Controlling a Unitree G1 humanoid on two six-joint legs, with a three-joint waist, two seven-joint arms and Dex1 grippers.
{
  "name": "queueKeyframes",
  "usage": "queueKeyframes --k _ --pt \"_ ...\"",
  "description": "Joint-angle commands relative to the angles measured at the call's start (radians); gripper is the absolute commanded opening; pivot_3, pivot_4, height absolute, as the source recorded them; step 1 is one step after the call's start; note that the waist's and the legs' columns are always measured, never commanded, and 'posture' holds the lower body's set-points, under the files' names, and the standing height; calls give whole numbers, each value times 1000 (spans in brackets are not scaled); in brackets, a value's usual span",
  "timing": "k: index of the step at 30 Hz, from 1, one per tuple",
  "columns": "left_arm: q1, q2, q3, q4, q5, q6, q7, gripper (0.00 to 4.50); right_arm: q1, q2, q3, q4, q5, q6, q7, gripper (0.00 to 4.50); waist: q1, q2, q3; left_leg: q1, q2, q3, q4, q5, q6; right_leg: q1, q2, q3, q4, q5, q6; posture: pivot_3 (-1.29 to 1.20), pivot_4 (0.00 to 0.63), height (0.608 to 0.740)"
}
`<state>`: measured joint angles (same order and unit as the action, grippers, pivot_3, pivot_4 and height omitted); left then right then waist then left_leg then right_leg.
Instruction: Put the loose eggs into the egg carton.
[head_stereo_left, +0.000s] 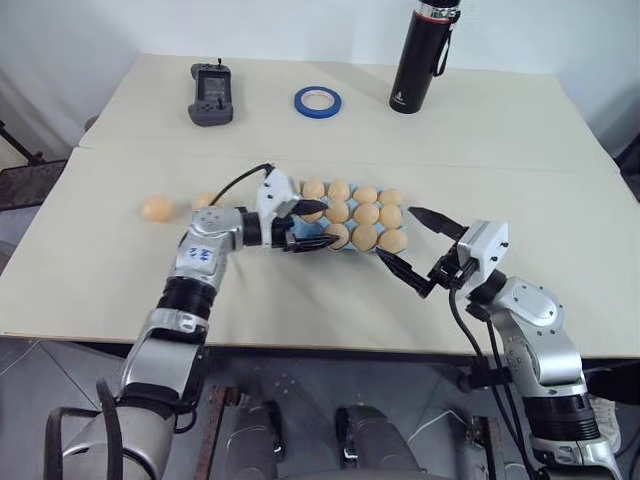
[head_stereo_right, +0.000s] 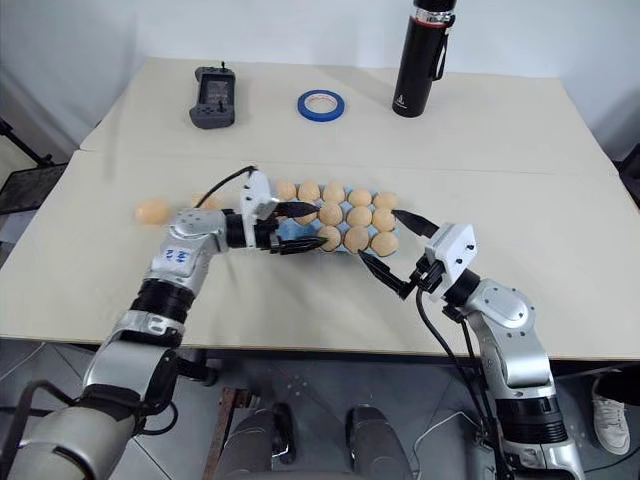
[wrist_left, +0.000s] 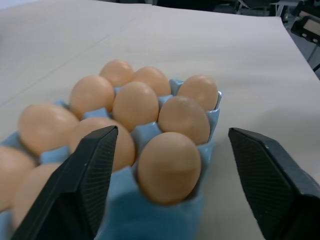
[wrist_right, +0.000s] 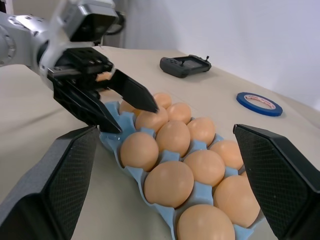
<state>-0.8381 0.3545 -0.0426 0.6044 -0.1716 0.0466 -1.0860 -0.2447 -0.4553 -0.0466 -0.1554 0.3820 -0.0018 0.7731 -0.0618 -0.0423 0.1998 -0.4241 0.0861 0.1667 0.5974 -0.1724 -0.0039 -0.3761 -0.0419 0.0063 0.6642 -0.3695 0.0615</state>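
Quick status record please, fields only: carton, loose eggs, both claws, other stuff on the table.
egg carton: light blue, mid-table, most cups visibly filled with eggs
loose eggs: one on the bare table to the robot's left of the carton; a second partly hidden behind the left arm
left claw: open, empty, fingers over the carton's left end
right claw: open, empty, at the carton's right end
others: handheld controller, blue tape ring, black bottle at the far side
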Motion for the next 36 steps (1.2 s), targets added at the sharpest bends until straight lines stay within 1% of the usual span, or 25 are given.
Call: queueKeyframes --k 1,4,7,9,11,14,16,20,24,26,29,33,36 --pt "57 62 80 -142 -69 8 3 3667 -26 5 1 -3 12 -24 27 4500 3 0 0 0 0 0 0 0 0 0 0 0 0 0 0 0 150 740" --pt "147 128 167 -247 -119 3 30 3667 -44 6 15 20 15 -27 62 4500 4 0 0 0 0 -1 0 0 0 0 0 -1 0 0 0 0 150 740" --pt "299 200 270 -379 -163 34 76 3667 -67 6 29 55 16 -30 104 4500 2 0 0 0 0 0 0 0 0 1 -1 0 0 0 0 0 150 740" --pt "420 231 331 -456 -177 43 111 4027 -82 6 38 84 16 -35 132 4500 -1 0 0 1 0 0 0 0 0 0 -1 0 0 0 0 0 150 740" --pt "527 240 381 -497 -185 19 136 4481 -91 4 44 117 6 -52 156 4500 1 0 0 1 0 0 -1 0 0 1 -1 0 0 0 0 0 150 740" --pt "667 238 445 -531 -162 -59 193 4481 -102 2 47 175 -8 -95 193 4500 5 0 0 1 0 -1 -1 -5 1 1 -2 -1 -1 0 -1 0 150 740" --pt "734 231 476 -550 -179 -56 224 4481 -109 4 39 223 -8 -122 213 4500 7 0 0 1 0 -2 -1 -6 1 1 -4 -2 -1 0 -2 0 150 740" --pt "793 196 494 -604 -195 -49 301 4481 -117 -6 37 281 -12 -150 242 4500 7 0 0 1 -1 -2 -2 -6 2 2 -6 -3 -3 1 -3 0 150 740" --pt "805 151 478 -654 -200 -22 382 4481 -117 -4 32 290 -7 -153 253 4500 3 0 0 1 -1 -1 -3 -6 2 2 -7 -3 -4 2 -4 0 150 740" --pt "778 127 460 -660 -192 14 443 4481 -114 -5 30 291 -6 -154 259 4500 2 0 0 1 -1 -1 -4 -6 2 2 -6 -3 -4 1 -4 0 150 740" --pt "610 78 410 -581 -160 83 575 4481 -105 -5 25 283 1 -148 266 4500 9 0 0 1 0 -2 -5 -5 1 1 -4 -4 -3 1 -4 0 150 740" --pt "450 81 351 -457 -95 101 639 4481 -99 -3 25 280 0 -146 269 4500 8 0 0 1 -1 -3 -2 -4 2 3 -4 -4 -3 2 -2 0 150 740" --pt "311 78 306 -308 -49 78 661 4481 -89 -1 22 285 -6 -156 264 4500 5 0 0 1 -2 0 -2 -4 3 2 -4 -2 -3 3 -1 0 150 740"
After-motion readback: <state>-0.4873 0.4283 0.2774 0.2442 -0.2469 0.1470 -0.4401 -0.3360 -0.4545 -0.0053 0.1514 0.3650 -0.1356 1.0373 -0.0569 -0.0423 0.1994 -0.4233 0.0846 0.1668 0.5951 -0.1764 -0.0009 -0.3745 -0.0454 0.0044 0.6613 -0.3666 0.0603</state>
